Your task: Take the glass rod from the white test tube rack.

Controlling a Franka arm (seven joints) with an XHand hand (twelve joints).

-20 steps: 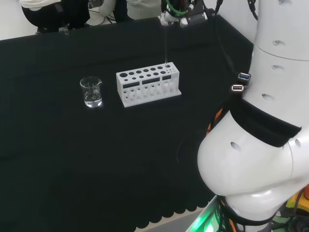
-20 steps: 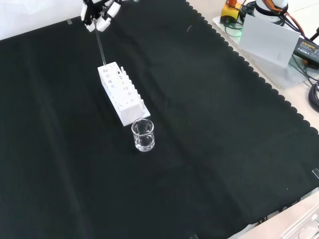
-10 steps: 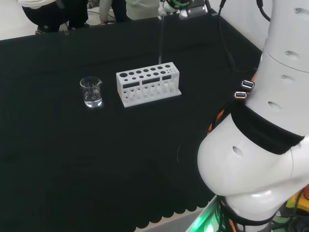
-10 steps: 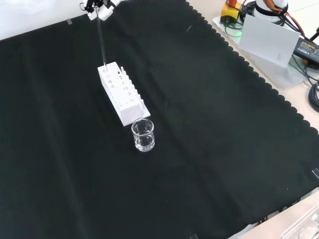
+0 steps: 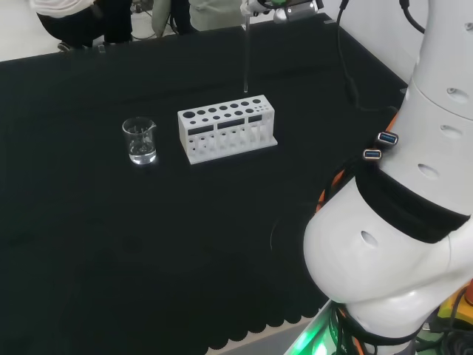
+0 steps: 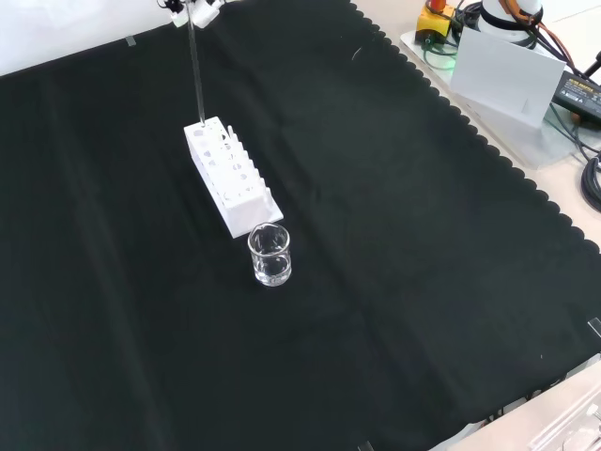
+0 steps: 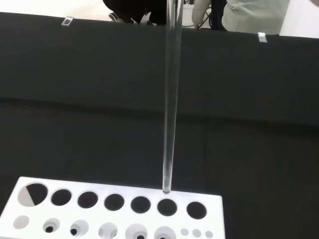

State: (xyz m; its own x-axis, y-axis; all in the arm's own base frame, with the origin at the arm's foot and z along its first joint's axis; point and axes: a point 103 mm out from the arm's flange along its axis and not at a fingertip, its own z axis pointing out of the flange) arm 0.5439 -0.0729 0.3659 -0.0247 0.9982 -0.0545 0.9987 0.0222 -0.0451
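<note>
My robot hand (image 6: 192, 7) sits at the top edge of the front view, its fingers pinched on the upper end of the glass rod (image 6: 195, 66). The rod hangs upright from that grip. In the wrist view its lower tip (image 7: 166, 189) is clear of the white test tube rack (image 7: 119, 214), just above the rack's top face and beside the row of large holes. In the head view the rod (image 5: 245, 55) stands over the right end of the rack (image 5: 226, 131). The rack rests on the black-clothed table (image 5: 111, 244). A small clear beaker (image 5: 140, 140) stands apart from the rack, to its left in the head view and nearer the camera in the front view (image 6: 269, 254).
</note>
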